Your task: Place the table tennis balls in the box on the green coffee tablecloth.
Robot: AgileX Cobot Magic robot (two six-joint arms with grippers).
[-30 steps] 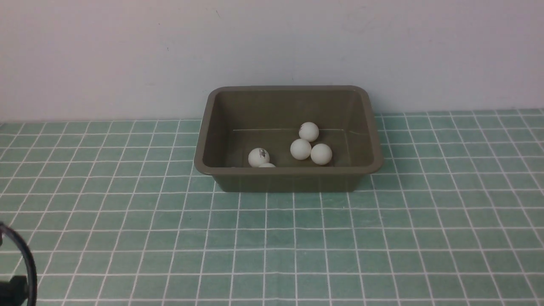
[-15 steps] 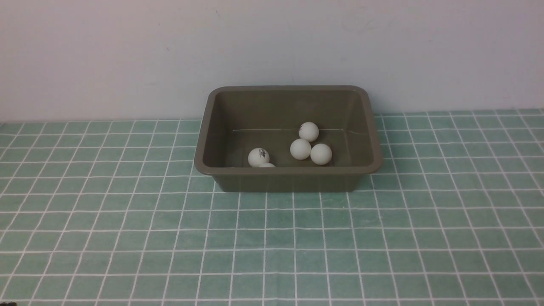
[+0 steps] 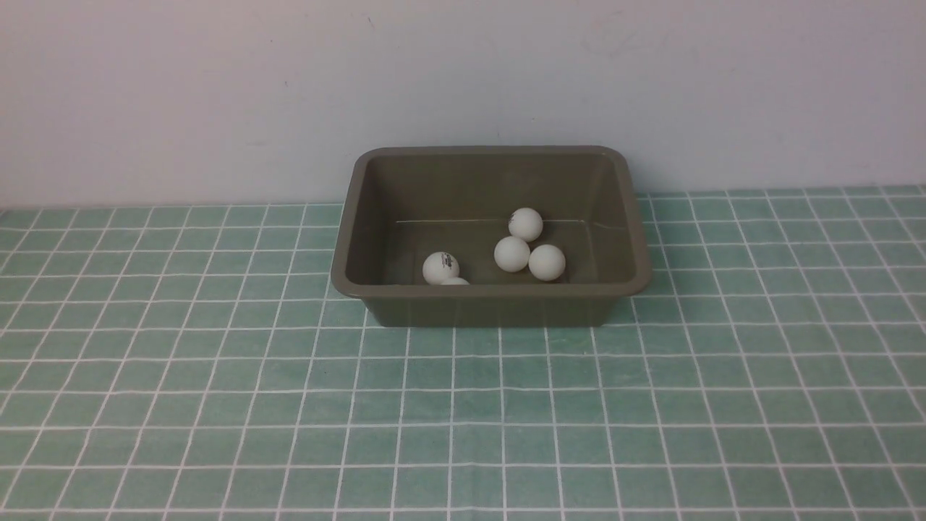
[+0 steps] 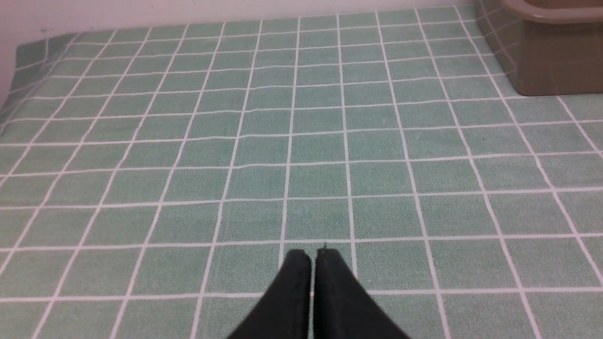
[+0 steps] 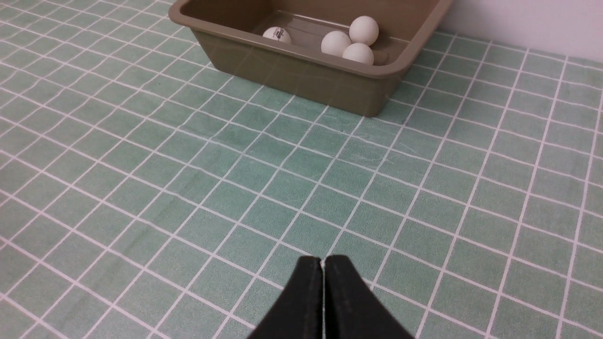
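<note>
The olive-brown box (image 3: 492,307) stands on the green coffee tablecloth (image 3: 463,405) near the back wall. Several white table tennis balls lie inside: a cluster of three (image 3: 512,254) right of centre, and one with a dark logo (image 3: 440,267) near the front wall with another (image 3: 454,281) partly hidden behind the rim. The box (image 5: 301,70) and balls (image 5: 336,42) also show in the right wrist view. My left gripper (image 4: 313,256) is shut and empty over bare cloth, the box corner (image 4: 541,70) far from it. My right gripper (image 5: 323,262) is shut and empty, well short of the box. Neither gripper shows in the front view.
A plain pale wall (image 3: 463,87) runs right behind the box. The cloth's far left edge (image 4: 14,70) shows in the left wrist view. No balls lie on the cloth in any view.
The dark piece of the left arm at the lower left of the front view has drawn back out of the picture. The balls and box have not moved.
</note>
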